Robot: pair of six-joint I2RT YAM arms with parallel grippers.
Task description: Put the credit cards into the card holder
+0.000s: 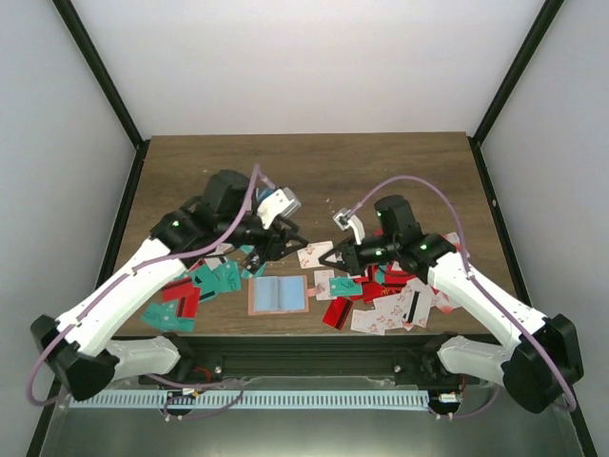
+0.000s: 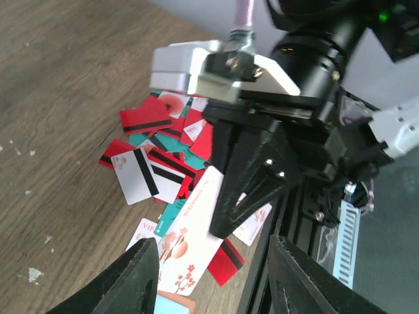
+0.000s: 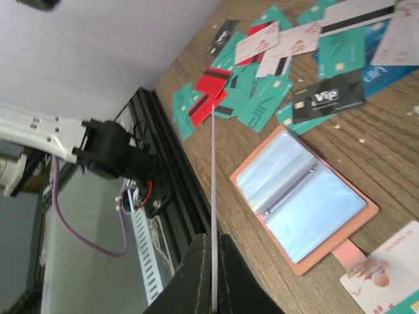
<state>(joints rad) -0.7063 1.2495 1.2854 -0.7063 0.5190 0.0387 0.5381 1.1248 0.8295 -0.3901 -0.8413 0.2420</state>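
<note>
The salmon-pink card holder [image 1: 278, 296] lies open and flat near the table's front edge, its clear sleeves facing up [image 3: 304, 199]. Loose credit cards lie in a left pile [image 1: 195, 290] and a right pile [image 1: 385, 300]. My right gripper [image 3: 213, 239] is shut on a white card with red blossom marks [image 2: 196, 242], seen edge-on in its own view. It holds that card above the table just right of the holder [image 1: 328, 259]. My left gripper [image 2: 216, 288] faces it, open, fingers either side of that card without touching it [image 1: 276, 246].
Red, teal and white cards [image 2: 157, 163] spread over the wood behind the held card. The black frame rail [image 3: 173, 176] runs along the table's front edge, close below the holder. Grey enclosure walls stand on both sides.
</note>
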